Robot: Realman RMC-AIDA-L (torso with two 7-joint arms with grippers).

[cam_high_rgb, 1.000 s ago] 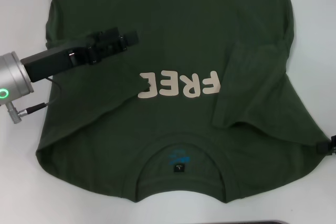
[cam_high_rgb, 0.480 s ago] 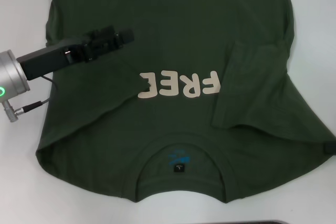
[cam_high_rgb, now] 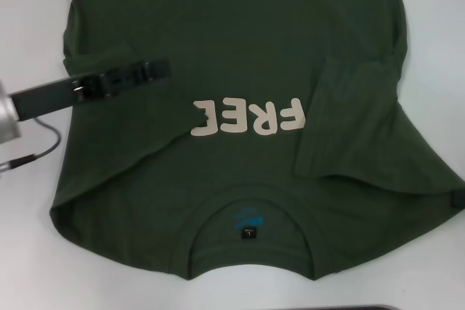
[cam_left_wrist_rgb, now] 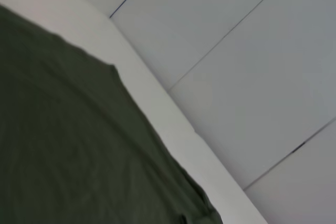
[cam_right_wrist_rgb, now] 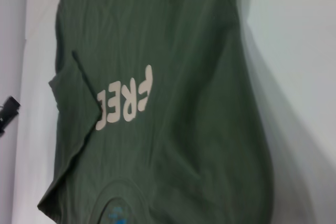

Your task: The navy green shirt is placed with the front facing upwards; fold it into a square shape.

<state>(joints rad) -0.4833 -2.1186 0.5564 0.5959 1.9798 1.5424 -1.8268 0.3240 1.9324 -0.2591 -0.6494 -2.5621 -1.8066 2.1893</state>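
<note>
The shirt (cam_high_rgb: 240, 121) lies front up across the white worktop (cam_high_rgb: 29, 237), collar toward the robot, "FREE" lettering (cam_high_rgb: 247, 117) across the chest. Both sleeves already lie folded inward over the body.

The left gripper (cam_high_rgb: 156, 69) hangs over the folded left sleeve, holding nothing; whether its fingers are wide or narrow cannot be told. The right gripper (cam_high_rgb: 458, 200) barely shows at the shirt's right edge, its fingers out of sight.

The risk is judged to be that a stray brush from the left arm drags the sleeve fold open.

The right wrist view shows the lettering; the left wrist view shows only plain cloth and the worktop's edge.
</note>
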